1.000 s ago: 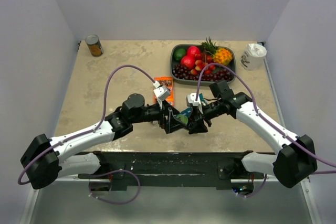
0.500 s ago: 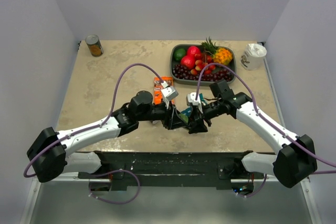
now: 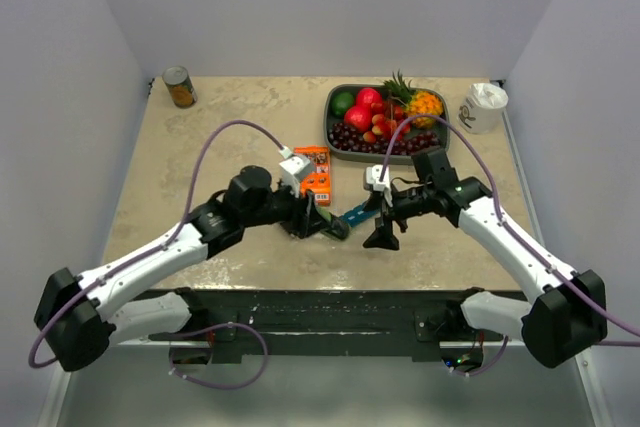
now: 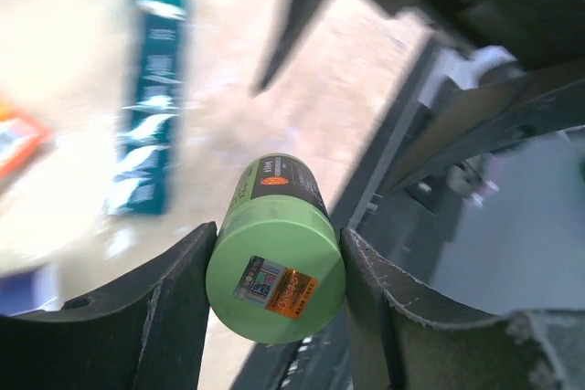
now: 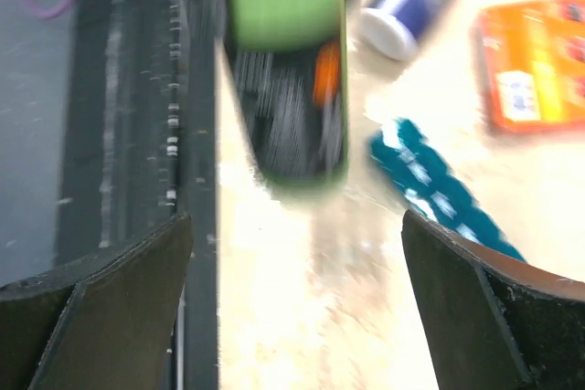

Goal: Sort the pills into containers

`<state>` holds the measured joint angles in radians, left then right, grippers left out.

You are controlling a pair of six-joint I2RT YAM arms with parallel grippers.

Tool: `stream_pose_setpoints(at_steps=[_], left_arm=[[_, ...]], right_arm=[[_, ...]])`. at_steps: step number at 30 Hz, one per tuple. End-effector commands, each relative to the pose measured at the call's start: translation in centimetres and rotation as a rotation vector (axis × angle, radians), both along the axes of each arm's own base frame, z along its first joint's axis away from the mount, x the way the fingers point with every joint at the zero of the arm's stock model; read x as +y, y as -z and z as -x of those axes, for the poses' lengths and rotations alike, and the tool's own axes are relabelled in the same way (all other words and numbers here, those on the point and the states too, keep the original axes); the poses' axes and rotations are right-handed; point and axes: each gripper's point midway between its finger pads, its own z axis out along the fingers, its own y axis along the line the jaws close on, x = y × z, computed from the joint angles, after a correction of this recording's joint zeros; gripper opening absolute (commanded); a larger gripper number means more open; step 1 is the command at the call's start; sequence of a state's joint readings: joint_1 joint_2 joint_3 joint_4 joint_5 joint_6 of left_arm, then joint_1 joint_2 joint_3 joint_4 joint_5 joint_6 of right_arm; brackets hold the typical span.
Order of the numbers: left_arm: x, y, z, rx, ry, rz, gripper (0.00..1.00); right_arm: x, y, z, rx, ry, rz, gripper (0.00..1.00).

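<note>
Containers [image 3: 353, 214] lie mid-table; left gripper [image 3: 322, 225], at their eight o'clock, clamps a green bottle [image 4: 274, 258]; right gripper [image 3: 383, 235], four o'clock, gapes wide, empty.

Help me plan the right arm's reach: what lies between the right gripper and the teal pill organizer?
Nothing but bare tabletop separates the right gripper from the pill organizer, as the right wrist view shows.

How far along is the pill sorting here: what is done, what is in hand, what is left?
Done: nothing sorted shows; no pills are visible. In hand: the left gripper is shut on the green bottle; the right gripper is open and empty. Left: the teal organizer strip lies on the table between the grippers, its lids blurred, so all the filling seems to remain.
</note>
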<state>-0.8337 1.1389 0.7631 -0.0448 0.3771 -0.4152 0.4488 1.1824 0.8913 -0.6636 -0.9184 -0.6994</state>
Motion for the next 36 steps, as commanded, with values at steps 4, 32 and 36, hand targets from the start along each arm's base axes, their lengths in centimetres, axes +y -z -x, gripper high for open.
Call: stream_pose_setpoints(at_steps=[4,32,36], left_arm=[[13.7,-4.4,-10.3,-0.171,-0.604,-0.193,0.00],[39.8,6.0,-30.4,0.191,-1.142,-0.568,0.20],[40.5,7.5,-30.2,0.236,-1.148,-0.576,0.26]], right_arm=[[-2.8,-1.2,-3.4,-0.085,0.179,-0.014,0.99],[-4.6,-1.9,-4.2,-0.163,0.251,-0.003,0.99],[-4.7,-1.8,-4.3,-0.162,0.257,-0.002,0.99]])
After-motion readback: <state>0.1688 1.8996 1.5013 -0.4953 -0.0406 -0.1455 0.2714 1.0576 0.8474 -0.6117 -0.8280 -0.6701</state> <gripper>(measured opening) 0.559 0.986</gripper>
